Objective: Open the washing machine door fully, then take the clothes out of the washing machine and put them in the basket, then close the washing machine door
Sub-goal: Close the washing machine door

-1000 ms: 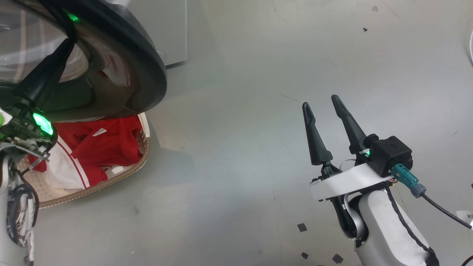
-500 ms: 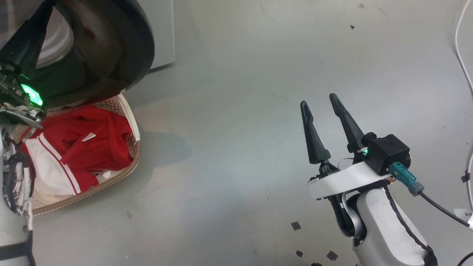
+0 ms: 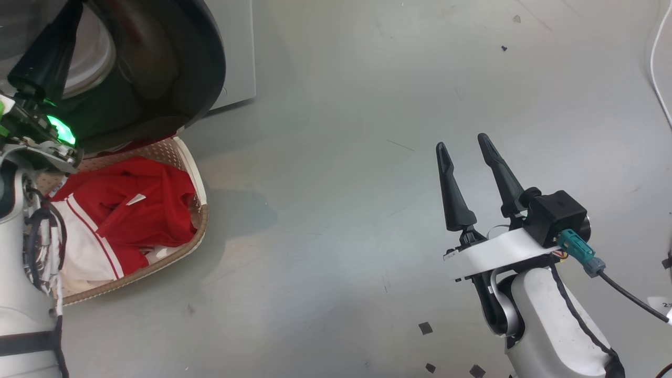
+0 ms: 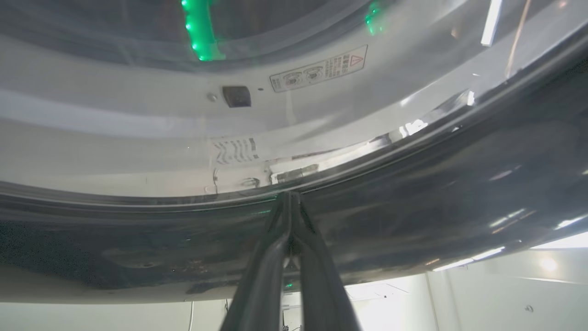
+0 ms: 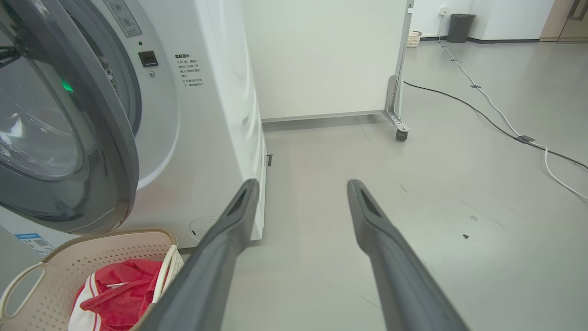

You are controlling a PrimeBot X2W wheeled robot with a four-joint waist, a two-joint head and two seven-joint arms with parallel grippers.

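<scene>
**Washing machine door standing ajar over a basket of red clothes**

A big white front-loading washing machine stands on a pale grey floor, seen at the left of the right wrist view. Its large round door, with a wide dark rim and a bulging clear glass centre, is swung partway out from the machine's front. In the head view the door's lower edge hangs over the far end of the basket.

The cream basket, with perforated sides and a brown rim, sits on the floor just in front of the machine, below the door. Red clothes with white stripes lie bunched inside it.

The left gripper has its two dark fingers pressed together with nothing between them. Its tips sit at the door, where the black rim meets the glass. The right gripper hangs above bare floor, well apart from the basket and the machine. Its fingers are spread wide and hold nothing.

A few small dark scraps lie on the floor near the right arm.
</scene>
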